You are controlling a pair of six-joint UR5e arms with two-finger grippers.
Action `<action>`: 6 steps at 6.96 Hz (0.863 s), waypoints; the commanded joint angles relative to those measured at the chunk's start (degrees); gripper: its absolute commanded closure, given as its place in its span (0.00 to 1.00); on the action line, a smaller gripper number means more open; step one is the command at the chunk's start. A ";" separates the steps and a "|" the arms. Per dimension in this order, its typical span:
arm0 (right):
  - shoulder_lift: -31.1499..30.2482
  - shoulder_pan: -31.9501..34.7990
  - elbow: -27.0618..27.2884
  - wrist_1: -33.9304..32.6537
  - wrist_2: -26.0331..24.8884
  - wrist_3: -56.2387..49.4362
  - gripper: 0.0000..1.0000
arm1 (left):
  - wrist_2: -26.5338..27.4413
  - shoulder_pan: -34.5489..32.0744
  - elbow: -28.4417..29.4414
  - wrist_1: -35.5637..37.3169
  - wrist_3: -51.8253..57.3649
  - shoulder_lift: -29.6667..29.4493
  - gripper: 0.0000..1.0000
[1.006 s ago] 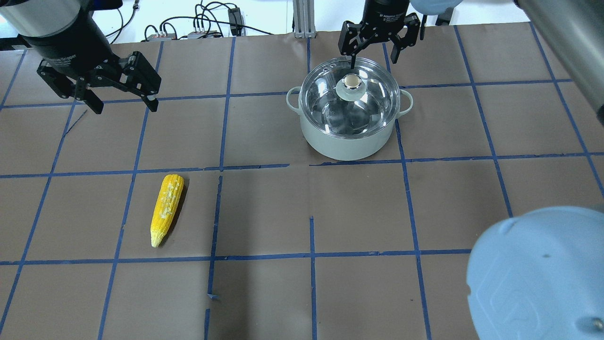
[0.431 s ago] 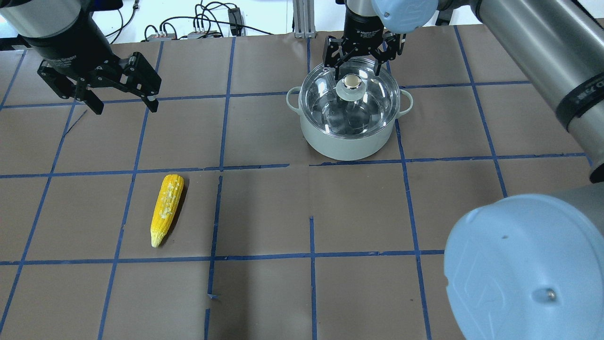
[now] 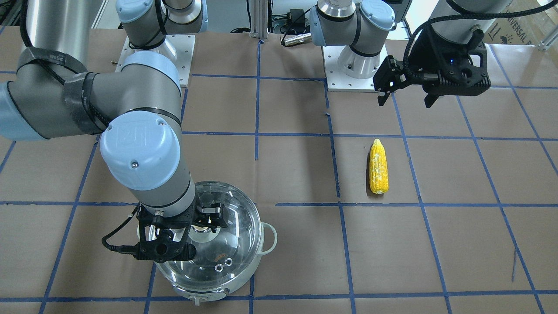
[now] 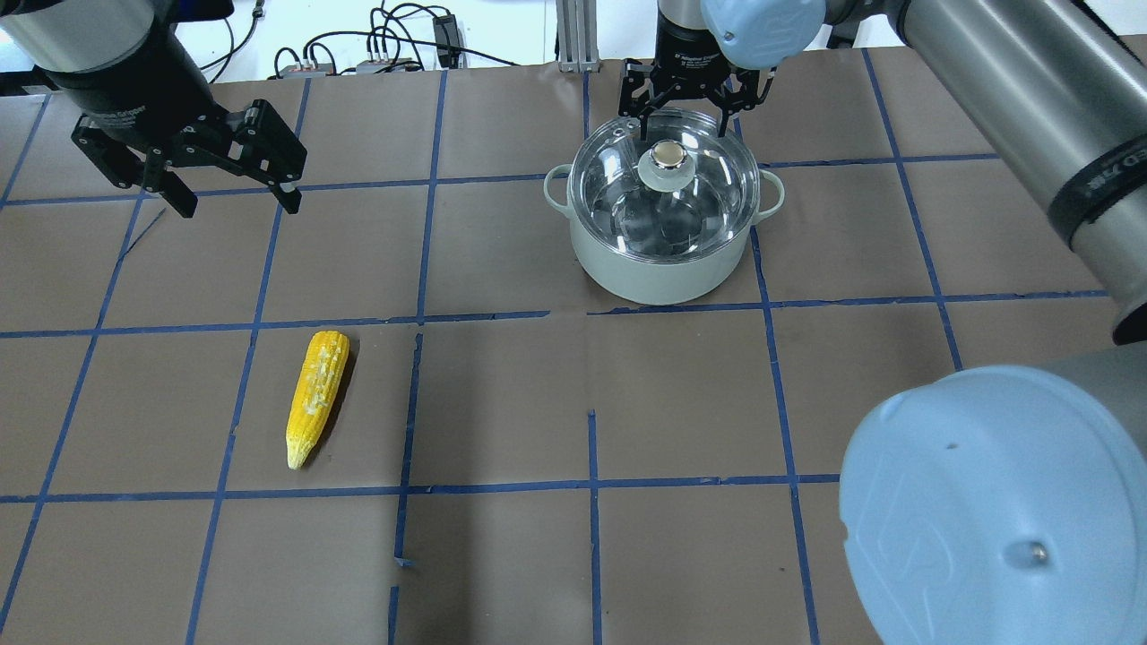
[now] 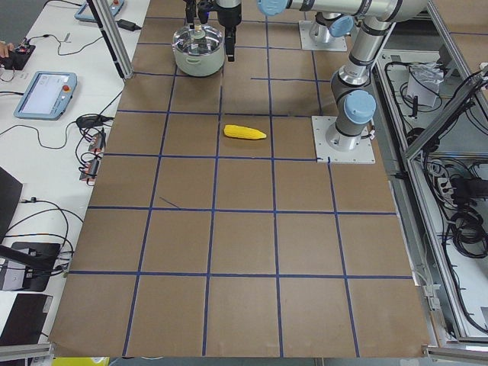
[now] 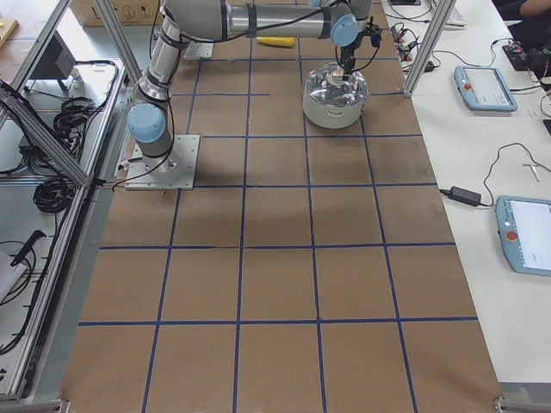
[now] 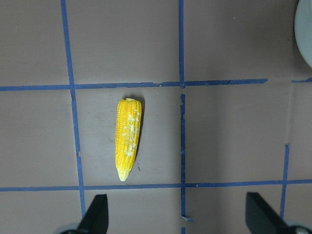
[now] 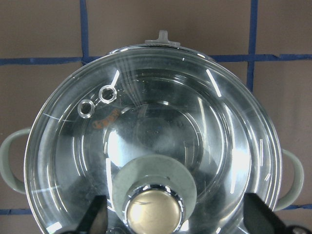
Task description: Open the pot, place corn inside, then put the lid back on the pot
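The pot stands at the table's far right of centre with the glass lid on it. The lid's knob points up. My right gripper hangs open just above the lid, a finger on each side of the knob, touching nothing; it also shows in the front view. The corn lies on the table at the near left, tip toward the robot. My left gripper is open and empty, high above the table beyond the corn.
Blue tape lines grid the brown table cover. Cables and plugs lie past the far edge. The right arm's elbow fills the overhead view's lower right. The pot's side handles stick out left and right.
My right gripper has moved left and down over the lid, so that its fingers now flank the knob. The left gripper, the corn and the pot have not moved.
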 commanded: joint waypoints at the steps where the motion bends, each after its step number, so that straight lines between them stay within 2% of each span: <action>1: 0.79 0.43 0.67 -0.20 0.64 0.59 0.04 | 0.00 0.00 0.00 0.00 0.00 0.00 0.00; 4: 0.70 0.61 1.56 0.06 0.73 0.59 0.06 | 0.00 0.00 0.00 0.00 0.00 0.00 0.00; 6: 0.79 0.61 1.47 0.33 0.90 0.50 0.12 | 0.00 0.00 0.00 0.00 0.00 0.00 0.00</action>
